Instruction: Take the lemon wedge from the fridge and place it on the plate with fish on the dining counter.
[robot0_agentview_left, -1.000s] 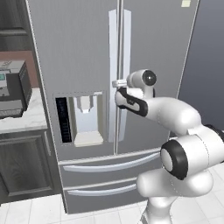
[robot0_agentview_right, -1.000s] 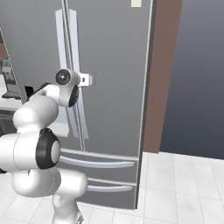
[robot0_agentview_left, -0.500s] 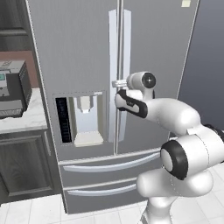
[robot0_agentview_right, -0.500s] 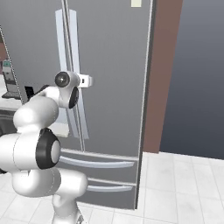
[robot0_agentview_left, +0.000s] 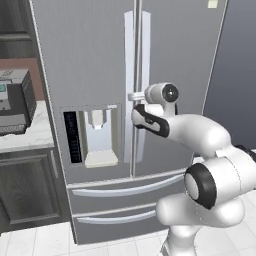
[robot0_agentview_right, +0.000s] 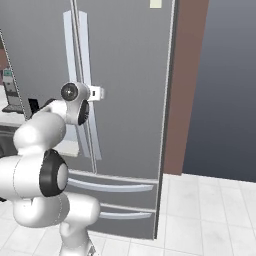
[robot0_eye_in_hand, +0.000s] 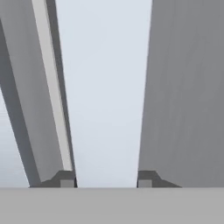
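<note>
Fridge (robot0_agentview_left: 100, 60) doors shut; hand (robot0_eye_in_hand: 105, 180) clamped on right door's handle (robot0_eye_in_hand: 105, 87); dispenser (robot0_agentview_left: 97, 132) alongside.

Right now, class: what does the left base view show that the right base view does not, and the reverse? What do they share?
Left base view: the fridge's water dispenser nozzle and the whole of its recess. Right base view: a reddish-brown wall strip beside the fridge. Both: the tall stainless-steel fridge, its two bottom drawers, and the claw closed on a pale vertical door handle.
</note>
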